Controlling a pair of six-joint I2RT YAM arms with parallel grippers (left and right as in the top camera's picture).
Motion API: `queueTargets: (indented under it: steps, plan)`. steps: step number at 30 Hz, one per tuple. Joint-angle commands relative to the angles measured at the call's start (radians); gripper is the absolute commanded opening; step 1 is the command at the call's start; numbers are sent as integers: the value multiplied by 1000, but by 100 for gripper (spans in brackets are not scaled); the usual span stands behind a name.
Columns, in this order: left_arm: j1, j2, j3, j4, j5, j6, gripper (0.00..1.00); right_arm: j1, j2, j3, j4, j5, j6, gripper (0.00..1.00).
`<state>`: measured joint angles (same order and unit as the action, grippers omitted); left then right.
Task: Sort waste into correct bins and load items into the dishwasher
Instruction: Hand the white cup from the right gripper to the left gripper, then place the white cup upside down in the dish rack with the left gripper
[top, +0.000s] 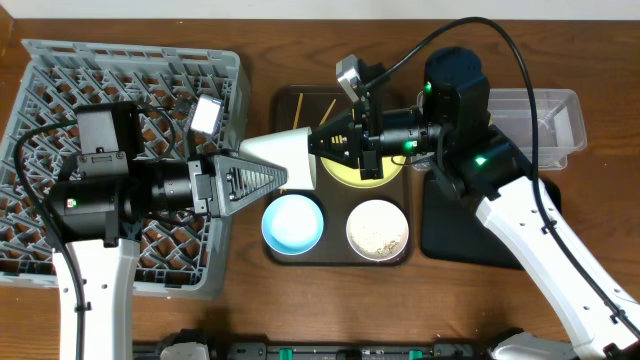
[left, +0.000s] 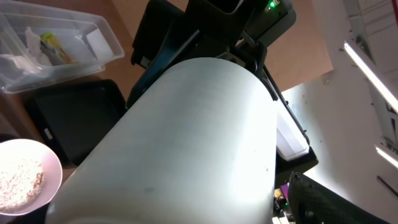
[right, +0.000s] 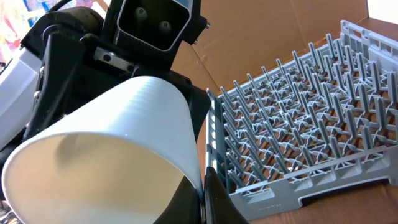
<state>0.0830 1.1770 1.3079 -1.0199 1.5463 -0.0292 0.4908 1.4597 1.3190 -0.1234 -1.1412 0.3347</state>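
Observation:
A white tapered cup (top: 285, 152) hangs on its side above the brown tray's left edge, between both arms. My right gripper (top: 322, 142) is shut on its rim, one finger inside and one outside, as the right wrist view (right: 202, 190) shows. My left gripper (top: 255, 182) is at the cup's narrow end. The cup's wall (left: 186, 143) fills the left wrist view, and I cannot tell whether those jaws press on it. The grey dish rack (top: 60, 80) stands at the left, also in the right wrist view (right: 298, 124). The yellow plate (top: 345, 174) lies under my right gripper.
The dark brown tray (top: 300, 100) holds a light-blue bowl (top: 292, 222) and a white bowl of rice crumbs (top: 377, 228). At the right are the black tray (top: 460, 225) and the clear tub (top: 550, 115), which holds a wrapper (left: 53, 45) and paper scraps (left: 96, 42).

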Motion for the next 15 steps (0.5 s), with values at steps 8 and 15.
queueTargets:
  steps: [8, 15]
  plan:
    - [-1, -10, 19, 45, 24, 2, 82, -5, 5, 3, -7, -16, 9, 1]
    - [-1, -10, 19, 70, 24, 2, 92, -5, 5, 3, -8, -16, 9, 1]
